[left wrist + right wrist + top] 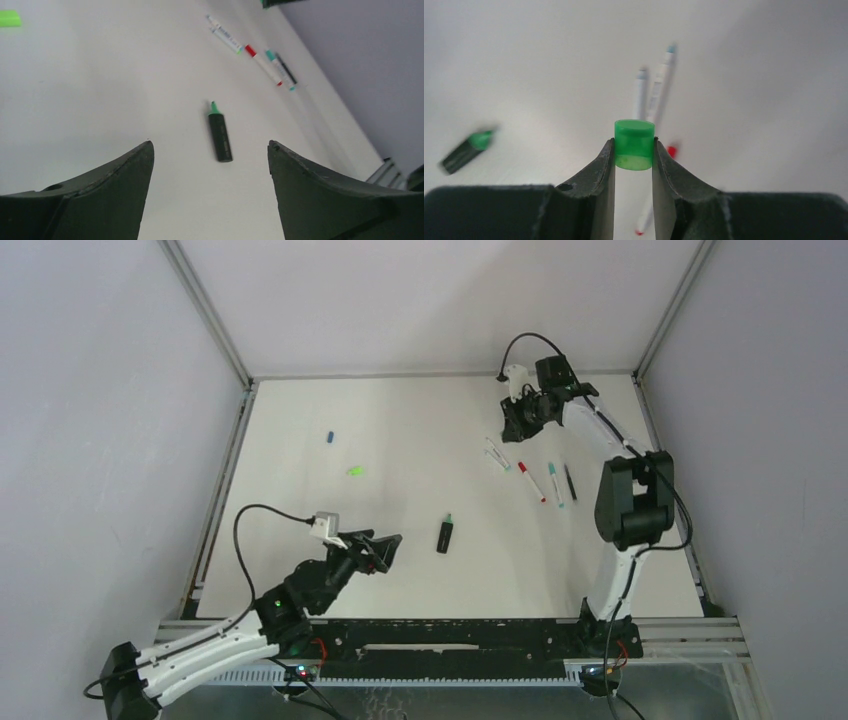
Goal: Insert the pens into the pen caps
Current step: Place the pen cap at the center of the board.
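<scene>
Right pincer (634, 150) is clamped on a translucent green cap (634, 142), pinched by its sides, over the far right of the counter (300, 570). Left pincer (210, 146) is wide apart, holding nothing, low at near left. Black marker (220, 137) with green tip exposed lies mid-counter ahead of it. Thin pens (531, 481) lie side by side near the right arm, dark pen (570, 482) rightmost. Blue cap (330, 437) and bright green cap (355, 471) sit loose far left.

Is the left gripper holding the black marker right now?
No, the left gripper is open and empty, and the marker lies on the table apart from it.
</scene>
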You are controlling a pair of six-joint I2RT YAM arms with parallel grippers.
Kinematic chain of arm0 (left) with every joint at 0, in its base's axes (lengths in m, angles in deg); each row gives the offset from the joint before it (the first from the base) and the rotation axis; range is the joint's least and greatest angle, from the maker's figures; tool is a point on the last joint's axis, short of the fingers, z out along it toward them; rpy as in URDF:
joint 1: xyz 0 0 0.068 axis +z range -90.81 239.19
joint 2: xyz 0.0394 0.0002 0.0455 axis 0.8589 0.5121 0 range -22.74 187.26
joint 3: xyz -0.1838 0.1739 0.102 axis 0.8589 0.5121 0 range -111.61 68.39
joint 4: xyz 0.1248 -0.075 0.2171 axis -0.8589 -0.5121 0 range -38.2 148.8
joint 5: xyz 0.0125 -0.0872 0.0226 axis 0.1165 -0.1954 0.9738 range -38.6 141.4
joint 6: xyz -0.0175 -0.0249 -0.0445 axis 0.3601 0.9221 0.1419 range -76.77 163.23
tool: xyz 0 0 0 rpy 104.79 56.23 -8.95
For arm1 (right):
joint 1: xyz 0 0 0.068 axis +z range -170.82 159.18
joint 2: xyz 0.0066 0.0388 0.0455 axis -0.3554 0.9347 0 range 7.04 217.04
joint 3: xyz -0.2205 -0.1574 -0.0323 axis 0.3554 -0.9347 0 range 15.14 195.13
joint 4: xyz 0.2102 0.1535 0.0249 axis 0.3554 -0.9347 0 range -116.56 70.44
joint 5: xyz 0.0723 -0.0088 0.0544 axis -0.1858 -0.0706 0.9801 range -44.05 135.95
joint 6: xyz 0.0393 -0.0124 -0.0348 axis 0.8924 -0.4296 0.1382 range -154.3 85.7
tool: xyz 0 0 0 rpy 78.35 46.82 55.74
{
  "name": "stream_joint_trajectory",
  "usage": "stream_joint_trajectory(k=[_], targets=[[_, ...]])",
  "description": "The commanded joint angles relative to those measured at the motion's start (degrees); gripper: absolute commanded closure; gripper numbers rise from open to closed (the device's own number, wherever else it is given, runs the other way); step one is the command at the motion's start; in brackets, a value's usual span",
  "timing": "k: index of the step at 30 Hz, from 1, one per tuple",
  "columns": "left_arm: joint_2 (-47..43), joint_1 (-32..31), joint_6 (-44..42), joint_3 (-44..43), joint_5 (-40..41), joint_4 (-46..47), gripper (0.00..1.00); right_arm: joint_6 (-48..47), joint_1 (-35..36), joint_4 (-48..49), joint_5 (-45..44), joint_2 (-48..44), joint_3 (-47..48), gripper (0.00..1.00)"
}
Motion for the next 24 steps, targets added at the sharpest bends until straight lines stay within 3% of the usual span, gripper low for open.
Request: stream_joint_trajectory(k=[1, 3, 7, 13, 17, 24], targets=[[-4.9, -0.1, 0.7, -2.4, -0.3, 1.1, 0.07, 10.0, 5.2, 4.1, 10.9, -7.2, -8.9, 1.0], [-7.1, -0.1, 0.8, -2.5, 0.0, 0.7, 0.01, 15.5, 8.9, 7.0, 11.5, -8.8, -13.4, 1.0], [-9.7, -0.1, 1.7, -3.1, -0.2, -2.0, 0.0, 24.9, 16.4, 12.2, 8.2, -9.4, -17.9, 1.0], [-10.6, -0.1, 4.2, -2.2, -0.4, -3.6, 0.0, 32.1, 26.7, 16.4, -5.4, -7.3, -18.0, 0.96], [-10.9, -0.1, 5.0, -1.5, 0.1, -3.5, 0.0, 35.2, 29.9, 17.9, -14.3, -5.7, -17.7, 0.92], [-10.0, -0.1, 6.3, -1.2, 0.9, -3.6, 0.0, 35.0, 32.1, 17.8, -17.2, -1.2, -15.9, 0.84]])
